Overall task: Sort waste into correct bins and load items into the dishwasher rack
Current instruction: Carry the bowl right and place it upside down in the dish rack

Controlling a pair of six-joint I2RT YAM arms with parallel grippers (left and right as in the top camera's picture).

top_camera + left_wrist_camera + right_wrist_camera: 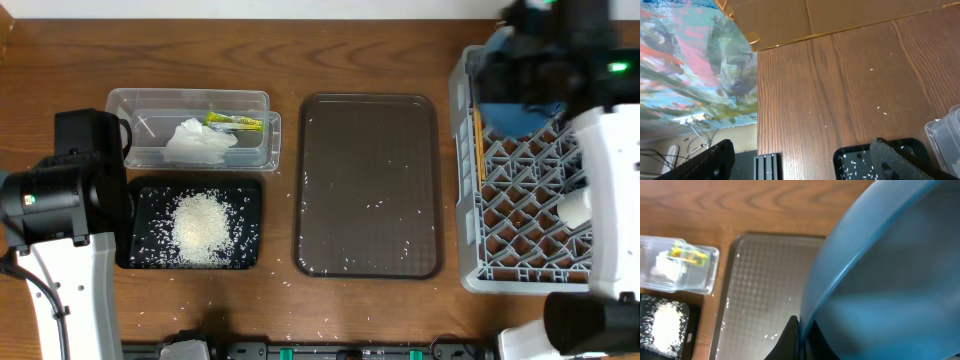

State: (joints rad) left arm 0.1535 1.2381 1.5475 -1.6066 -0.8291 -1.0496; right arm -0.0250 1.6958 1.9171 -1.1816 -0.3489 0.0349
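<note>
At far left, left gripper point(802, 150): fingers spread wide apart with nothing between them, over the bare wooden surface point(850, 75), just left of the black tray.
Clear plastic rectangular tub point(255, 150): far left part of the surface. It holds a crumpled white tissue point(197, 143) and, to the tissue's right, a yellow-green snack wrapper point(236, 123).
Shallow black rectangular tray point(140, 200): directly on the near side of the tub. A heap of white rice grains point(200, 228) sits in its middle, with more scattered around the heap.
Flat brown serving tray point(368, 150): centre. A few stray grains lie on it and on the surface beside it.
Grey plastic lattice rack point(520, 278): at the right edge.
Thin wooden chopsticks point(479, 145): inside the rack, along its left wall.
Large dark-blue bowl point(512, 108): at the rack's far-left corner. I cannot tell whether it rests on the pegs.
Right gripper point(799, 337): clamped on the bowl's rim.
</note>
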